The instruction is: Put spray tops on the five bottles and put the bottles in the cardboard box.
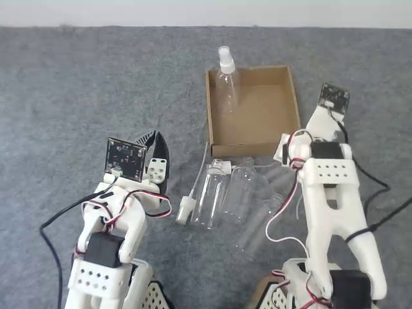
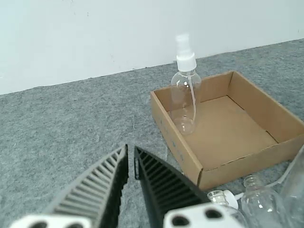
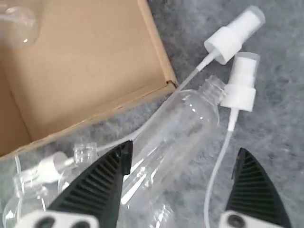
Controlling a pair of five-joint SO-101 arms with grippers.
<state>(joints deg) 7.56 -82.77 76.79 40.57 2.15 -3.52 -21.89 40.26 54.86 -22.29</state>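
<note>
One capped bottle (image 1: 226, 87) stands in the cardboard box (image 1: 267, 119); uncapped bottles (image 1: 241, 190) lie outside.

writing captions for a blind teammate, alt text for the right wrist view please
The right gripper, jaws open, hangs above an uncapped clear bottle lying on grey carpet. Two loose white spray tops lie by its neck, next to a corner of the cardboard box.
</note>
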